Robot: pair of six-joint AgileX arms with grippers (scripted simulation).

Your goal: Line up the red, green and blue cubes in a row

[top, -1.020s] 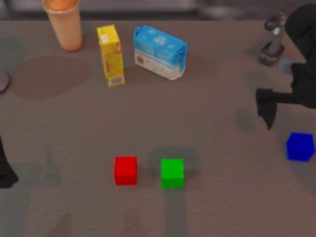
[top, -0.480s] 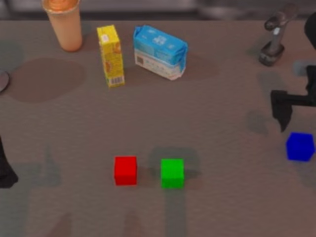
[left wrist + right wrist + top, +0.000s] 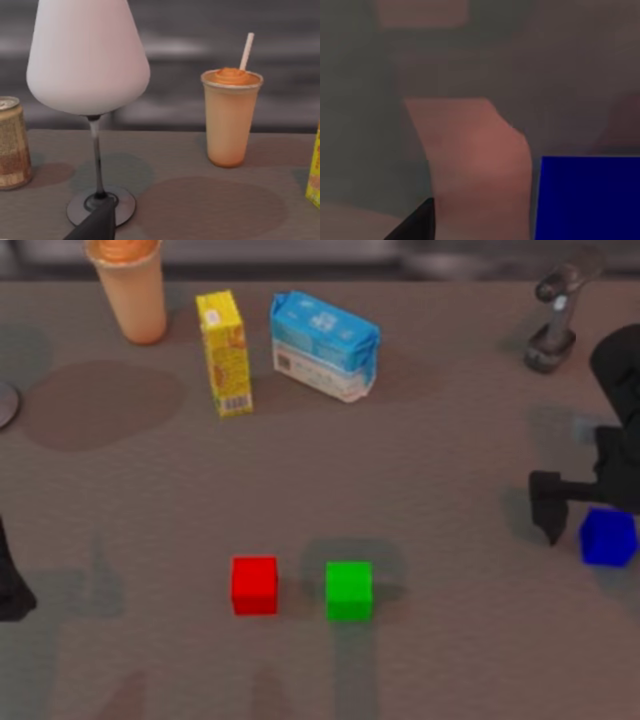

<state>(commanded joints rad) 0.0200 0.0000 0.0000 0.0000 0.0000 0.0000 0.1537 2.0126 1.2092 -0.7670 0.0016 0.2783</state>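
The red cube [image 3: 254, 585] and the green cube [image 3: 349, 590] sit side by side near the table's front middle, a small gap between them. Alone by the right edge lies the blue cube [image 3: 608, 537], which fills a corner of the right wrist view [image 3: 590, 197]. My right gripper [image 3: 594, 514] hangs open over it; one dark finger [image 3: 549, 508] stands just left of the cube, and the arm hides the other. The same finger [image 3: 417, 222] shows apart from the cube in the right wrist view. My left gripper [image 3: 12, 590] is parked at the left edge, open.
Along the back stand an orange drink cup [image 3: 130, 290], a tall yellow carton [image 3: 225, 352] and a light-blue carton [image 3: 323, 343]. A grey upright object [image 3: 552, 325] is at the back right. The left wrist view shows a wine glass [image 3: 90, 65] and a can [image 3: 12, 142].
My right gripper swung right, then came forward and lower, so its visible finger now stands just left of the blue cube. The cubes and the left arm have not moved.
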